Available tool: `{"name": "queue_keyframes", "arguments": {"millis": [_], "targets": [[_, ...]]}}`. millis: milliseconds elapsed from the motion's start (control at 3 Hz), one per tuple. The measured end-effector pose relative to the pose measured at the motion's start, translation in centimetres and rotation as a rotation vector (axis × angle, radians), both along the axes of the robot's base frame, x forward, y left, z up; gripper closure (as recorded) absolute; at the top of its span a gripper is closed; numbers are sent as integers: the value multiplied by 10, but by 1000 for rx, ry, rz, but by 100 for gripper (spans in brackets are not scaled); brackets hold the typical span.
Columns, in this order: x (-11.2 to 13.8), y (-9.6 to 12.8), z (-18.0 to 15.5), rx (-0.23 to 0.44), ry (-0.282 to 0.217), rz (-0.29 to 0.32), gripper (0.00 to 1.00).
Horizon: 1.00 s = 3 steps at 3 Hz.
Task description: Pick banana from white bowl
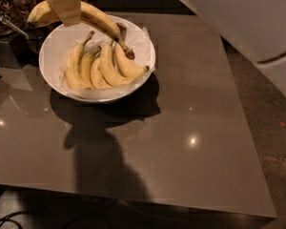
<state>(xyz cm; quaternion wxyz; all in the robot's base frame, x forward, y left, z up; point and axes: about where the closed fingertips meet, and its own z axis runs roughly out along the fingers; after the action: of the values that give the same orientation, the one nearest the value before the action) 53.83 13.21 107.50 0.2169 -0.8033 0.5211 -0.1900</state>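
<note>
Yellow banana, the long, strongly curved one, is up at the back-left rim of the white bowl. It looks raised off the pile, not lying in it. Its pale end pokes out past the rim to the left. Its dark stem end slants down to the right, over the crinkled paper liner, and ends near the other fruit. I can't tell if the stem touches anything.

My tool is at the top left of the view, above the bowl's far edge. It's clamped across the banana left of its middle, with one tan finger covering the peel there.

About five shorter bananas lie side by side in the bowl, stems pointing to the back. The bowl sits at the back left of the grey glossy surface. A dark dish of something brownish sits just beside it on the left, contents unclear.

Handling, my judgement:
- The banana is light, and the peel is firm but bruises under hard squeezing, so a moderate grip will do.
- The skin is smooth and the body curved, so it could swivel between the fingers.
- The hold is off-centre, so the long stem side may droop.
- A grip on the thick midsection, across the curve, is safest, not the stem or the tip.
- A straight lift would keep the stem from snagging the paper.
</note>
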Motion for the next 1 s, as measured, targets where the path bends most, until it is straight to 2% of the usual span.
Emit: {"name": "queue_keyframes", "arguments": {"millis": [333,667,1000], "targets": [[2,-6,-2,9,4,-49,100],[2,-6,-1,16,5,-45,100],[0,-4,7,91,14,-5,100]]}}
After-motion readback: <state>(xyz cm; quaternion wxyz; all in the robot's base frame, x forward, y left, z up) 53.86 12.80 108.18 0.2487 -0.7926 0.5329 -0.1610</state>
